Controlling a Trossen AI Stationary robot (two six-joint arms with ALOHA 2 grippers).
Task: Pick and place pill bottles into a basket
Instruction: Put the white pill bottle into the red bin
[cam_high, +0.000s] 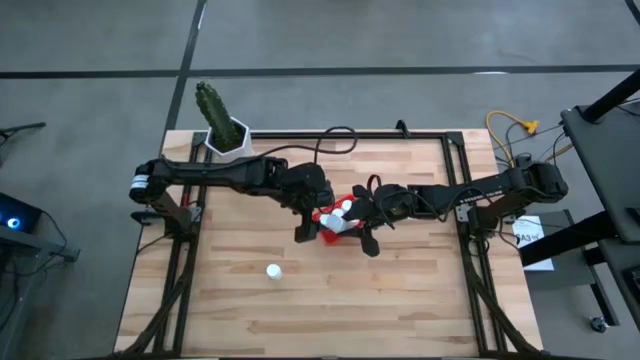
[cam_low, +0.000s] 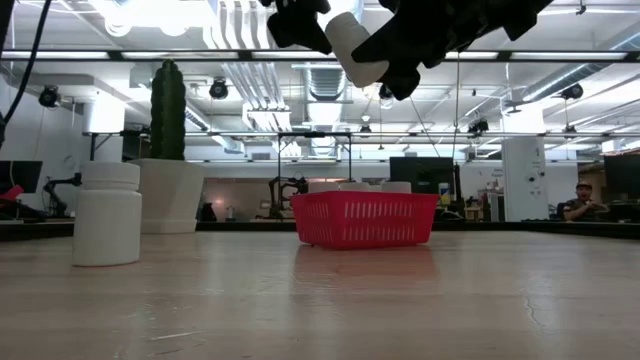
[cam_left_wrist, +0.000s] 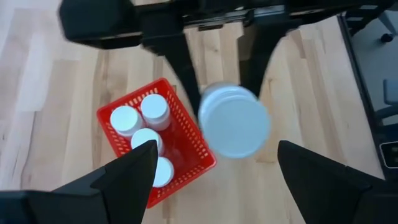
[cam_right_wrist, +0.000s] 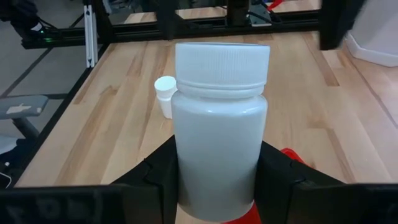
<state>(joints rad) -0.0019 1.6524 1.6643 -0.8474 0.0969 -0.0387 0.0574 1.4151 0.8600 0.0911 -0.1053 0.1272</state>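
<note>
The right tool (cam_right_wrist: 217, 180) grips an upright white pill bottle (cam_right_wrist: 221, 130) above the red basket (cam_low: 365, 220). Just beside it, the left tool (cam_left_wrist: 211, 168) hangs open and empty over four bottles (cam_left_wrist: 124, 118) inside the basket. One more bottle (cam_high: 273, 270) stands on the tabletop (cam_high: 400, 290), well apart.

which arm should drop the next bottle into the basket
Left. The right claw is shut on a pill bottle and hangs over the red basket, which holds four bottles. The left claw is open and empty beside it, ready to take that bottle; one bottle stands on the table.
</note>
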